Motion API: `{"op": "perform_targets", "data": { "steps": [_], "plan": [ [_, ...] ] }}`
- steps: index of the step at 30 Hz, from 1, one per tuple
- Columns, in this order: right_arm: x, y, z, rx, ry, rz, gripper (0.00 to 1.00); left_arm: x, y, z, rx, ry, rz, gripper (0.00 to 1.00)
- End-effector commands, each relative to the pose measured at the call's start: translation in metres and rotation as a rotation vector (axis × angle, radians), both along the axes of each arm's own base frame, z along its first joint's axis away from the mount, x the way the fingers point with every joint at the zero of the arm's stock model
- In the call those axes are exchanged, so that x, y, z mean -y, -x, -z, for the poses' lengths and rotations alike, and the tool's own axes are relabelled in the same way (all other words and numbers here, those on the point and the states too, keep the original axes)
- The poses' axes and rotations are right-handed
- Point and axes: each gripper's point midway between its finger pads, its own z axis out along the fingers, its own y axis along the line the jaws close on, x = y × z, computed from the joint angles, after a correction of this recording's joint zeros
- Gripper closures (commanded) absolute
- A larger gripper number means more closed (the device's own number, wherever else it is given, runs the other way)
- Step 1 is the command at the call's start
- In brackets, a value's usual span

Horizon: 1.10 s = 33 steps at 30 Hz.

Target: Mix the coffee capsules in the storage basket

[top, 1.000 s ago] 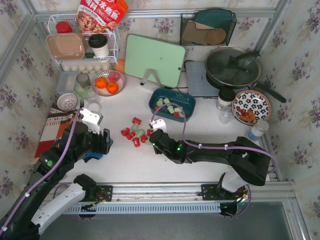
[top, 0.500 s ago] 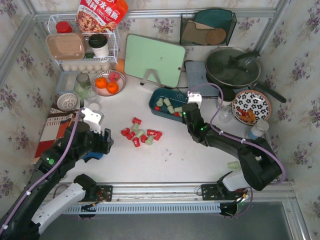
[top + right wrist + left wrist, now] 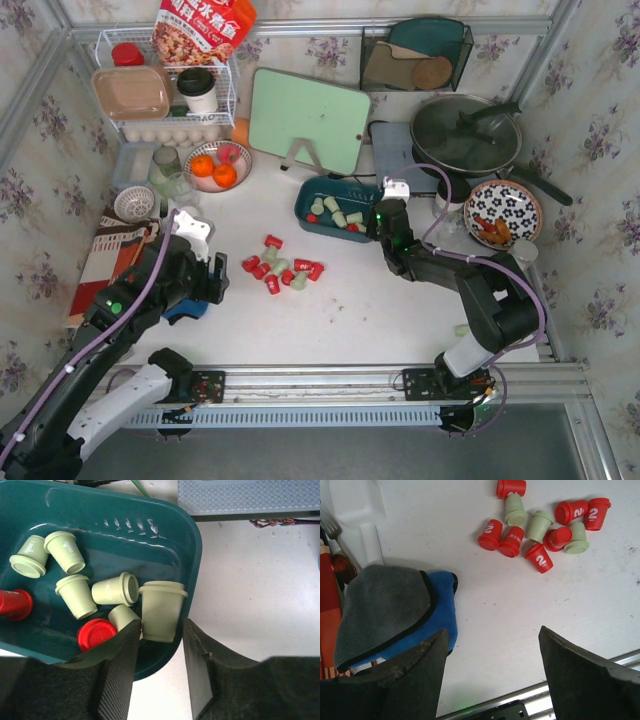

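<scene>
The storage basket (image 3: 306, 210), dark teal, holds several pale green and a few red coffee capsules; in the right wrist view its wall (image 3: 192, 545) fills the upper left. My right gripper (image 3: 377, 226) is at the basket's right end. In its own view my right gripper (image 3: 159, 629) is letting go of a pale green capsule (image 3: 160, 611) over the basket's right rim. A loose pile of red and green capsules (image 3: 283, 268) lies on the table left of the basket and shows in the left wrist view (image 3: 545, 527). My left gripper (image 3: 207, 283) is open and empty (image 3: 492, 640), left of that pile.
A grey and blue cloth (image 3: 395, 605) lies under my left gripper. A bowl of orange fruit (image 3: 217, 166), a white wire rack (image 3: 165, 90), a green cutting board (image 3: 308, 120), a pan with lid (image 3: 466, 133) and a patterned plate (image 3: 502, 213) ring the back and right.
My right gripper has gone from the loose pile to the basket's right end with a green capsule in it. My left arm has shifted slightly.
</scene>
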Motion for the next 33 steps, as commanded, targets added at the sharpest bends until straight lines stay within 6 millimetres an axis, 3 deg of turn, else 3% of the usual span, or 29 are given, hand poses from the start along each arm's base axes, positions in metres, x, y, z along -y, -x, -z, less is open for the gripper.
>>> {"op": "perform_targets", "data": {
  "steps": [1,8,16,21,27,33],
  "plan": [
    [-0.014,-0.001,-0.002,0.005,-0.042,-0.068,0.52,-0.001,-0.010,-0.001,0.009,-0.013,-0.021,0.24],
    [-0.019,0.001,-0.025,0.045,-0.064,-0.103,0.47,-0.005,-0.014,0.006,-0.020,-0.037,-0.048,0.24],
    [-0.001,0.024,-0.067,0.128,-0.060,-0.084,0.46,-0.003,-0.014,0.006,-0.050,-0.027,-0.066,0.23],
    [0.017,0.051,-0.065,0.165,-0.080,-0.056,0.46,-0.001,-0.016,0.002,-0.107,0.012,-0.156,0.22],
    [0.032,0.067,-0.070,0.267,-0.135,-0.006,0.48,0.020,-0.021,0.027,-0.209,0.087,-0.239,0.25],
    [0.032,0.071,-0.078,0.291,-0.164,-0.011,0.48,0.064,-0.029,0.063,-0.211,0.032,-0.228,0.27]
  ]
}}
